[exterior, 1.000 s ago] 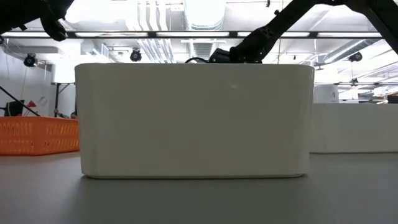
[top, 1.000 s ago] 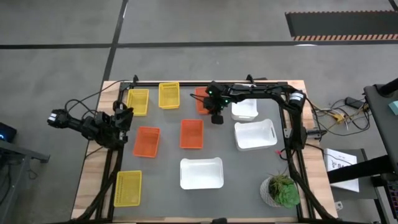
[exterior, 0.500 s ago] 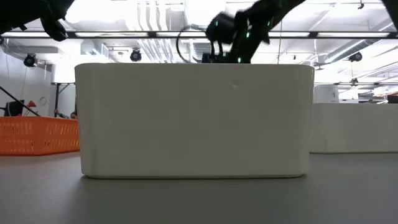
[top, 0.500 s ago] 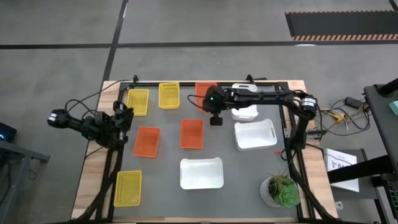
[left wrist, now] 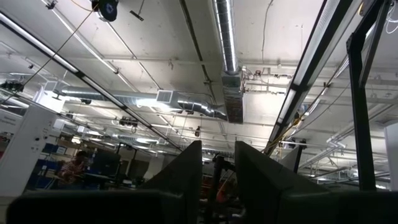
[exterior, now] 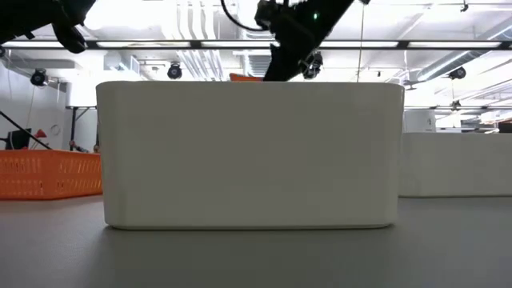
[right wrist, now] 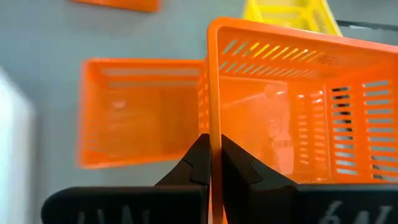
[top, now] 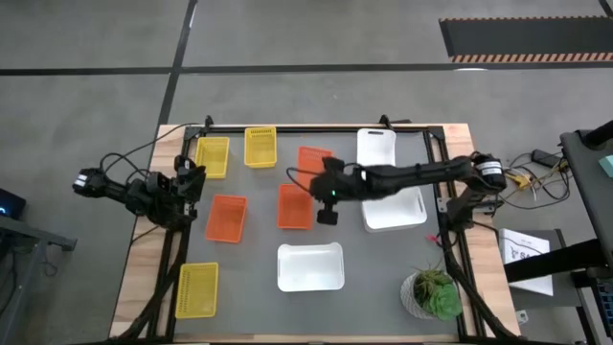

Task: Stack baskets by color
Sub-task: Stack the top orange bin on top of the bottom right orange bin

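Pinching an orange basket's [right wrist: 292,112] wall, the right end effector [right wrist: 210,163] carries it aloft.

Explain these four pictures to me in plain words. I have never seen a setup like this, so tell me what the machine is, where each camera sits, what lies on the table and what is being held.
This is a robot with two dark jointed arms at a table, each ending in a two-finger gripper. One camera looks straight down from above, one sits at table height behind a white basket, and one rides on each wrist.

From above you see three yellow baskets, three white ones, orange ones and a potted plant.

The right gripper has reached to the middle of the table and is shut on the wall of an orange basket, held over another orange basket that lies on the table.

The left gripper waits at the table's left edge, holding nothing; its wrist camera points up at the ceiling.
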